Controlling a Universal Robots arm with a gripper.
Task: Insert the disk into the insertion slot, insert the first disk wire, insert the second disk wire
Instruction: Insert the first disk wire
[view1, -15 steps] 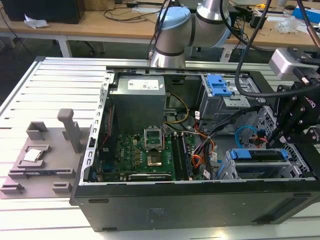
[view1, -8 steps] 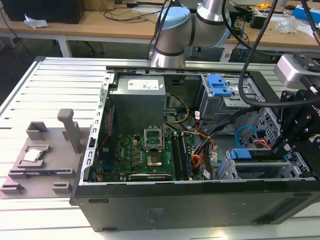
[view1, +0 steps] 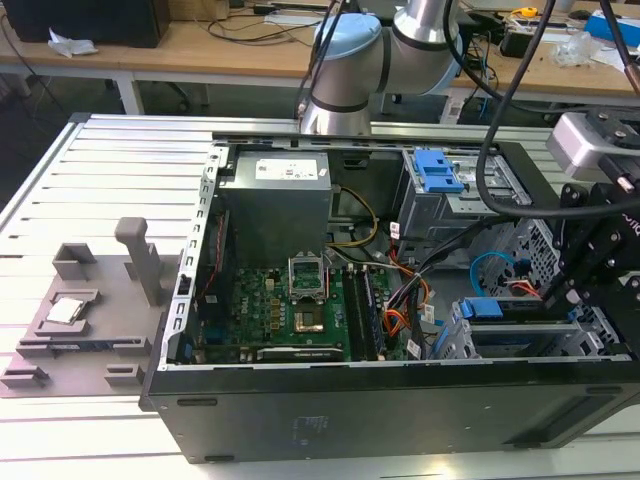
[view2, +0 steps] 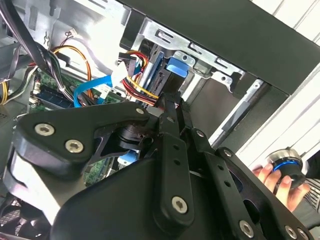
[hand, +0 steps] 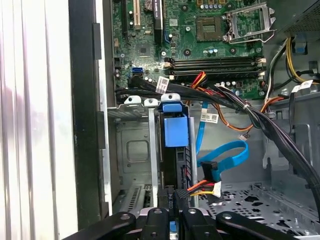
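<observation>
The disk sits inside the insertion slot (view1: 455, 340) (hand: 132, 150), a grey metal cage at the case's front corner, on the exterior view's right. Its blue handle (view1: 491, 308) (hand: 176, 129) (view2: 178, 66) sticks out of the bay. In both wire views my gripper (hand: 173, 212) (view2: 169, 107) is at the disk's edge, fingers close together on a black connector (hand: 173, 196) with red, yellow and black wires (hand: 202, 189) (view2: 137, 82). A blue flat cable (hand: 231, 152) (view2: 86, 94) loops loose beside the disk.
The open case holds the motherboard (view1: 290, 310), a power supply (view1: 275, 205) and a taller bay with a blue latch (view1: 438, 170). Black cable bundles (hand: 250, 117) cross above the cage. A hand (view2: 272, 177) holds a round knob outside the case. A grey fixture (view1: 90, 310) lies on the table.
</observation>
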